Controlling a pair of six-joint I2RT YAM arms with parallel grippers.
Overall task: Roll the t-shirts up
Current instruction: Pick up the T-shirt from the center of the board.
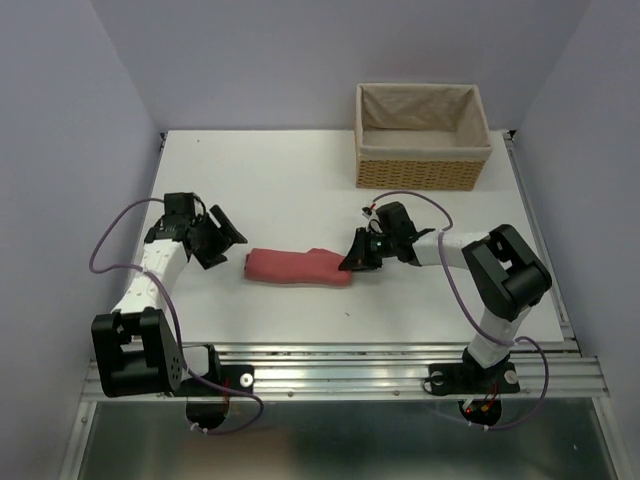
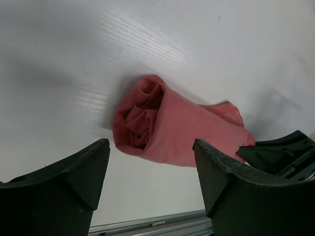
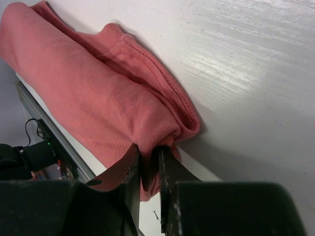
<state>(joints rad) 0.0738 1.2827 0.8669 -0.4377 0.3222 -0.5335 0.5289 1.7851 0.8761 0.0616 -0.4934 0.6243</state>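
Metal rail (image 1: 340,362) runs along the near edge, with both arm bases bolted to it. White bench (image 1: 290,170) lies beyond, matte, with faint ribbed lines in the wrist views and a few small dark specks. Salmon-red t-shirt (image 1: 298,267) lies mid-bench as a short thick roll, long axis left-right, between the two grippers. Its left end shows the spiral of folds. The right end is looser, with a hemmed edge sticking out. Wicker basket (image 1: 418,172) with beige cloth lining sits at the far right, well apart from the roll. Pale lilac walls (image 1: 90,110) close in the left, far and right sides.

Left arm: elbow low near its base, forearm reaching far and right, purple cable (image 1: 105,240) looping beside it. Left gripper (image 1: 228,243) is just left of the roll's left end, jaws spread wide, nothing between them, not touching the cloth.

Right arm: elbow raised at the right, forearm stretched left across the bench. Right gripper (image 1: 352,262) is low at the roll's right end, fingers (image 3: 130,167) closed to a narrow gap, pinching a fold of the t-shirt.
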